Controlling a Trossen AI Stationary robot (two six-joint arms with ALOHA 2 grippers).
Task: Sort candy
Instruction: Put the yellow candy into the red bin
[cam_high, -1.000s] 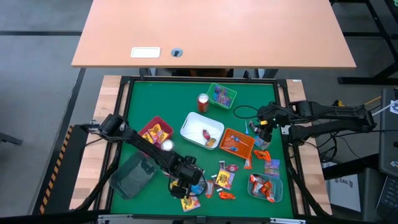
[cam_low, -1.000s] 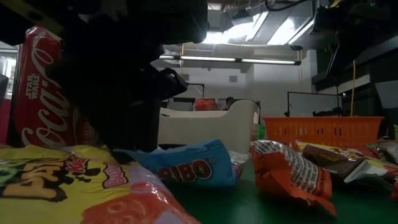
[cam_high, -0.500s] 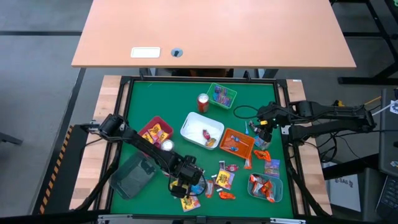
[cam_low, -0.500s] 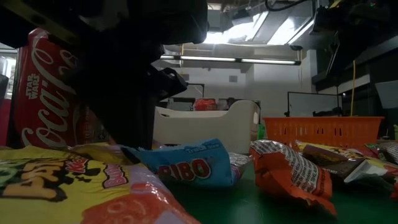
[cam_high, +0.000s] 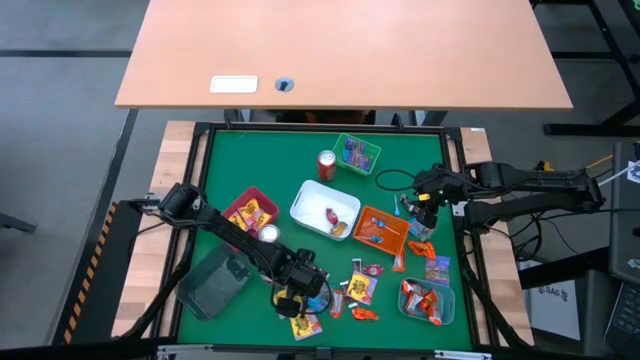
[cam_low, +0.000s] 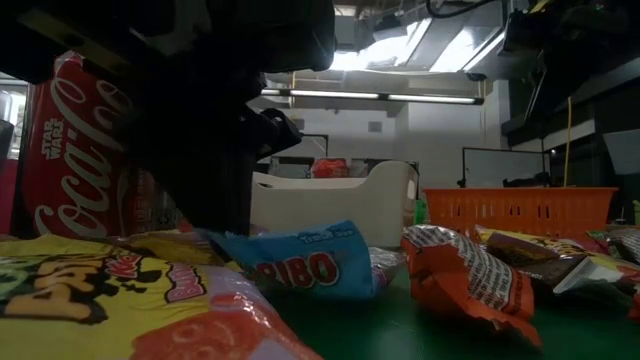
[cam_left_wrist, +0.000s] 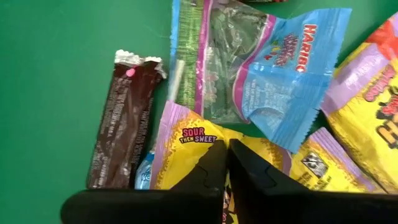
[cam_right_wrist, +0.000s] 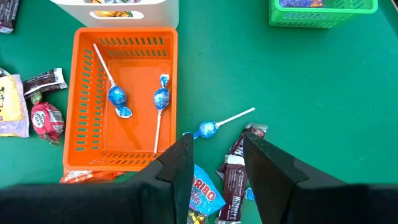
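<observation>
From above, I've got the sort roughly half done. The green tray (cam_high: 357, 153) at the far side holds purple-blue packets, the red tray (cam_high: 250, 212) on the left has yellow ones, the white tray (cam_high: 324, 209) has a few pieces, the orange tray (cam_high: 381, 229) carries lollipops, and a clear tub (cam_high: 426, 302) near right is full of orange packets. What's left is a loose scatter of candy (cam_high: 360, 288) on the green counter (cam_high: 280, 160) along the near edge, plus a few pieces right of the orange tray. My left gripper (cam_high: 296, 304) is down in that near pile; the right gripper (cam_high: 421, 212) hovers by the far-right strays.

At counter level, a blue Haribo packet (cam_low: 300, 262) and an orange packet (cam_low: 465, 280) lie in front, a red can (cam_low: 70, 150) stands left, and the left arm's dark bulk blocks the grasp itself.

Left wrist: the fingers (cam_left_wrist: 249, 177) are pinched fully together over a yellow Sour-then-Sweet packet (cam_left_wrist: 186, 146); I can't tell whether they've caught its wrapper. A dark bar (cam_left_wrist: 124, 118) lies just beside it.

Right wrist: fingers (cam_right_wrist: 180, 162) part open, holding nothing, above a loose lollipop (cam_right_wrist: 211, 127) and dark bars (cam_right_wrist: 236, 168) beside the orange tray, which already has two lollipops.
</observation>
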